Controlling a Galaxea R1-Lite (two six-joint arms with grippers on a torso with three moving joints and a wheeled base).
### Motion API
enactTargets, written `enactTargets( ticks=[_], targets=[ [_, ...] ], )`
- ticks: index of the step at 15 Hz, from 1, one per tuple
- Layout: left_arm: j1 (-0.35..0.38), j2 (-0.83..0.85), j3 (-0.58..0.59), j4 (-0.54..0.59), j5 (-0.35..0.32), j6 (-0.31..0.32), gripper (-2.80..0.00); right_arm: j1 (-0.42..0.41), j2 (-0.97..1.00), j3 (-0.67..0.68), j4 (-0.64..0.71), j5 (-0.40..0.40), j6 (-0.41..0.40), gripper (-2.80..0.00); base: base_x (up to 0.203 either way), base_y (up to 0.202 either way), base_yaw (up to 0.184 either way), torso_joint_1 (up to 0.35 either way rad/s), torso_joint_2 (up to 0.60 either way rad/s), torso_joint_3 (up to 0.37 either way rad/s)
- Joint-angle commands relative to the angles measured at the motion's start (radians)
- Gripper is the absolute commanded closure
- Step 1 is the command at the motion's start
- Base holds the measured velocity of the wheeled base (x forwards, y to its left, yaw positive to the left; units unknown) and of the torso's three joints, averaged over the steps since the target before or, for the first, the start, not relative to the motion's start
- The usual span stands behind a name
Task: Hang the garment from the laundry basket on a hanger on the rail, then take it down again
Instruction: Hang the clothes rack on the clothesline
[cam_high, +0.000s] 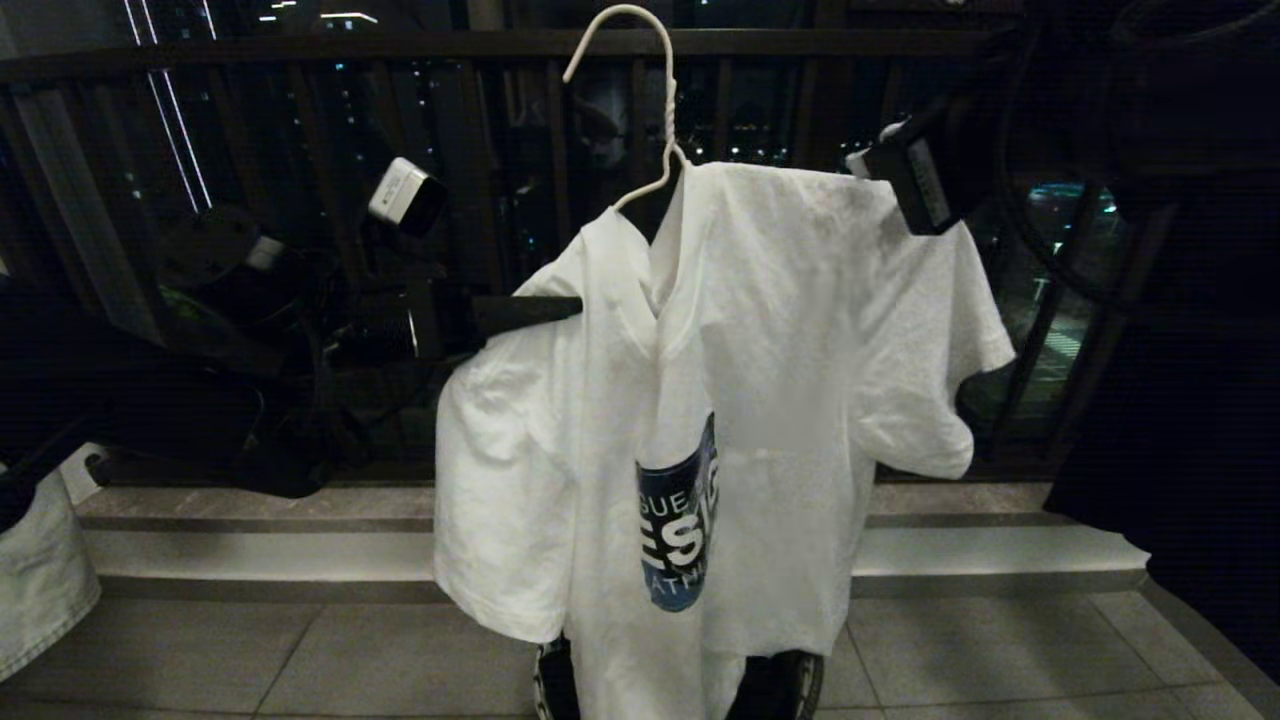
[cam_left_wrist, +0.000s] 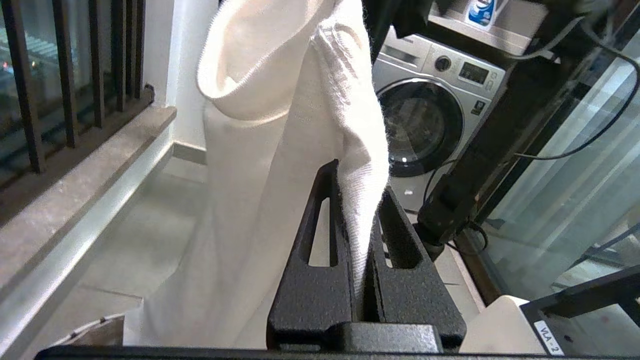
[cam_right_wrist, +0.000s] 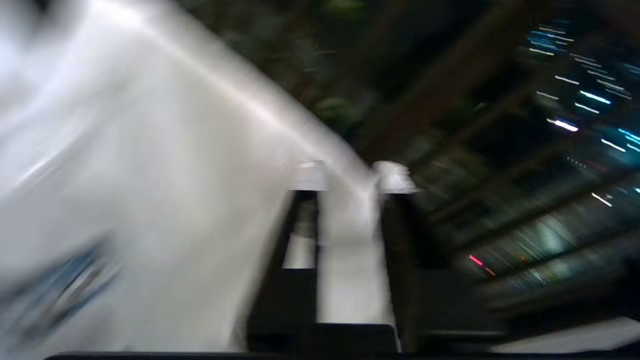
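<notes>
The garment (cam_high: 780, 330), a white T-shirt with a dark blue chest print, hangs in mid-air in front of me on the white wire hanger (cam_high: 665, 120). The hanger's hook is free at the top, and the rail is out of view. My left gripper (cam_high: 575, 305) reaches in from the left and is shut on the shirt's sleeve side; the left wrist view shows white fabric (cam_left_wrist: 280, 150) pinched between its black fingers (cam_left_wrist: 357, 180). My right gripper (cam_high: 872, 148) holds the opposite shoulder, the shoulder fold (cam_right_wrist: 125, 175) running between its white-tipped fingers (cam_right_wrist: 352, 177). The laundry basket (cam_high: 548, 680) peeks out below the hem.
The dark balcony railing (cam_high: 300, 60) and a stone ledge (cam_high: 250, 540) run behind the shirt. A pale denim piece (cam_high: 40, 580) hangs at the far left, a black garment (cam_high: 1180, 400) at the right. A washing machine (cam_left_wrist: 430, 120) and a glass door (cam_left_wrist: 575, 175) stand to the side.
</notes>
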Motion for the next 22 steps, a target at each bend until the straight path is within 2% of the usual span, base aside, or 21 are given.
enactTargets(
  ticks=[1,3,8,15,18,22],
  targets=[
    [0.0,0.014,0.001,-0.008,-0.018,-0.004,0.0,0.004,-0.108,0.01,0.168,0.136,0.003,-2.8,0.0,0.0,0.0,0.0,0.0,0.0],
    [0.0,0.012,0.005,-0.008,-0.057,-0.004,0.0,0.004,-0.131,0.003,0.259,0.231,-0.005,-2.8,0.0,0.0,0.0,0.0,0.0,0.0],
    [0.001,0.006,0.03,-0.008,-0.226,0.0,0.0,0.0,-0.097,-0.007,0.267,0.367,-0.086,-2.8,0.0,0.0,0.0,0.0,0.0,0.0],
    [0.0,-0.026,0.067,-0.008,-0.231,0.02,0.0,-0.006,-0.008,-0.022,0.269,0.446,-0.084,-2.8,0.0,0.0,0.0,0.0,0.0,0.0],
    [0.0,-0.041,0.074,-0.008,-0.231,0.027,0.0,-0.042,0.044,-0.05,0.265,0.529,-0.082,-2.8,0.0,0.0,0.0,0.0,0.0,0.0],
    [0.0,-0.079,0.089,-0.008,-0.231,0.025,0.0,-0.088,0.123,-0.094,0.223,0.587,-0.082,-2.8,0.0,0.0,0.0,0.0,0.0,0.0]
  ],
)
